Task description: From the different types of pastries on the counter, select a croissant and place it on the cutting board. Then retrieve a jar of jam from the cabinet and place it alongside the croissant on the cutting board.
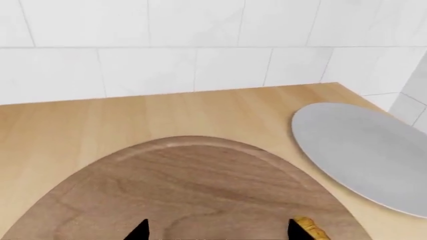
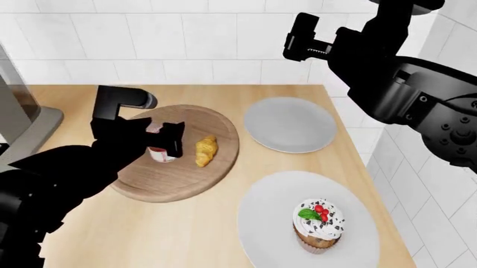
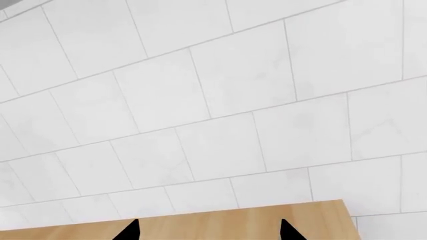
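The round wooden cutting board (image 2: 175, 178) lies on the counter (image 2: 186, 234). The golden croissant (image 2: 205, 151) lies on its right half. The jar of jam (image 2: 160, 154) sits on the board just left of the croissant, partly hidden by my left gripper (image 2: 158, 139), which hovers over it. In the left wrist view the left gripper (image 1: 216, 231) is open, with bare board (image 1: 200, 185) between the tips and the croissant (image 1: 312, 231) beside one tip; the jar is out of that view. My right gripper (image 2: 298, 39) is raised by the wall, open and empty (image 3: 207, 231).
The cupcake (image 2: 319, 224) stands on a grey plate (image 2: 268, 223) at the front right. A second, empty grey plate (image 2: 291, 124) lies behind it and also shows in the left wrist view (image 1: 360, 150). A grey appliance (image 2: 22, 123) stands at the left. A tiled wall (image 3: 213, 100) backs the counter.
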Available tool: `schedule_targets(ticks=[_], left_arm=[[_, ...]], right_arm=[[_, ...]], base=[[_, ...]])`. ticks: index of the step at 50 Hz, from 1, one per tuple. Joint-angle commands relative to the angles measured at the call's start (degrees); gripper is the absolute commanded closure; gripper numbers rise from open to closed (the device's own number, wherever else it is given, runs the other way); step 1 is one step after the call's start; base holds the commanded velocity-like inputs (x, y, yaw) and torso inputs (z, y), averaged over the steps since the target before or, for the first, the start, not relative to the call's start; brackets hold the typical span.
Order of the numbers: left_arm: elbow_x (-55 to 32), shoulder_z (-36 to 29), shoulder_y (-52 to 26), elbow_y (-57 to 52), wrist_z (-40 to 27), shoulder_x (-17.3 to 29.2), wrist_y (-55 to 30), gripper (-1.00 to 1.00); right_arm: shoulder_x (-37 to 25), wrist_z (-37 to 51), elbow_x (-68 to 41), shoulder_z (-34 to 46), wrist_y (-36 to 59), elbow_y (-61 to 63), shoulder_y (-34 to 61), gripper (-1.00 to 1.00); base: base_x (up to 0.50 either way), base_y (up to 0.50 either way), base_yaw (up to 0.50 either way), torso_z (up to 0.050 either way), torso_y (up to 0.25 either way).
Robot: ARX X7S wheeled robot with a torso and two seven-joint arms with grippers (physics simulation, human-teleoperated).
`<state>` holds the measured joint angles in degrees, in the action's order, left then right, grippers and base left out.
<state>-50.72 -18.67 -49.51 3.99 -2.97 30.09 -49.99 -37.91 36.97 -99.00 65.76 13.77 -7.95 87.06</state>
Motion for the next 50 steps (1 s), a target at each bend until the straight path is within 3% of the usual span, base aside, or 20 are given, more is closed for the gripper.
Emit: schedule_targets(ticks=[1, 15, 22, 50], left_arm=[[0.0, -0.1, 0.3, 0.6, 0.0, 0.0, 0.6, -1.00], [-1.0, 0.6, -0.4, -1.1, -0.4, 0.6, 0.0, -1.00], [-5.1, 3.0, -3.3, -7.3, -3.4, 1.9, -4.1, -1.00], [-22.6, 15.5, -17.8, -19.8, -15.9, 8.9, -17.1, -1.00]], right_arm=[[0.1, -0.1, 0.0, -0.2, 0.1, -0.2, 0.0, -1.00], [0.0, 0.3, -0.1, -0.4, 0.5, 0.0, 0.4, -1.00], [-0.8, 1.0, -0.3, -0.4, 1.7, 1.0, 1.4, -1.00], [-16.5, 7.9, -1.9, -3.4, -0.4, 16.2, -2.5, -1.00]], base=[[0.00, 0.00, 0.00, 0.000, 0.000], [0.00, 0.00, 0.00, 0.000, 0.000], [0.00, 0.00, 0.00, 0.000, 0.000], [0.00, 0.00, 0.00, 0.000, 0.000]])
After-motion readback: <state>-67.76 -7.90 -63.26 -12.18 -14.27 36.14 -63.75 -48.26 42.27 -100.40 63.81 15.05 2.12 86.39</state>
